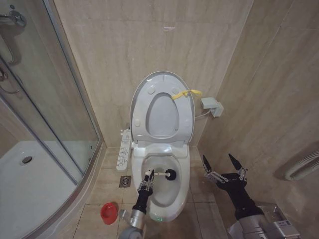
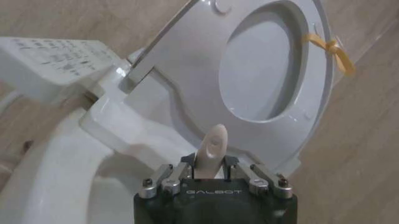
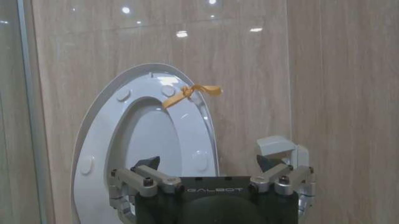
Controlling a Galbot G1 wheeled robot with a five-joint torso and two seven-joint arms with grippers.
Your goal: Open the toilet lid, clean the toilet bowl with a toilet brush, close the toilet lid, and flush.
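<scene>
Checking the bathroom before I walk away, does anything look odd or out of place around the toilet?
Only small things: a yellow strap is tied to the raised toilet lid, and the red holder cup sits empty on the floor, since the left gripper holds the toilet brush in the toilet bowl.

Beige tiled floor (image 1: 107,177), carrying the toilet bowl (image 1: 182,167), just right of the left gripper (image 1: 147,178) and left of the right gripper (image 1: 224,164). Red cup (image 1: 108,213) standing left of and nearer than the left gripper; small drain (image 1: 125,181) just left of it.
</scene>
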